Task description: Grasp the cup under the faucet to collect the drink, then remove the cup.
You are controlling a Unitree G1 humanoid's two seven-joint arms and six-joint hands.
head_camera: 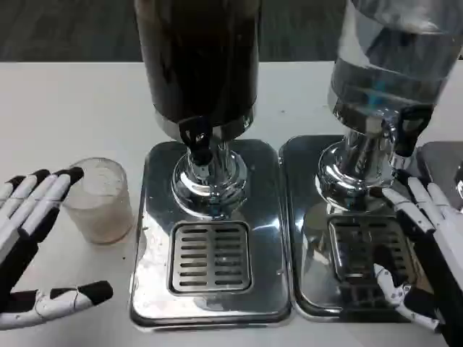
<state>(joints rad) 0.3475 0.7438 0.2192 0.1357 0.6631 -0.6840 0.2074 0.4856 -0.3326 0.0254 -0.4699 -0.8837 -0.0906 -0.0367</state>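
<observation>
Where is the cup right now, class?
In the head view the cup stands on the white table at the left, beside the dark dispenser's metal base, with the left hand's fingertips at its rim.

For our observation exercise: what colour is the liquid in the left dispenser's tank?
Dark brown, almost black, in the dispenser tank, seen in the head view.

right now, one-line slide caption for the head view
Left hand open beside the cup, left of the dark dispenser; right hand open over the clear dispenser's tray.
</observation>
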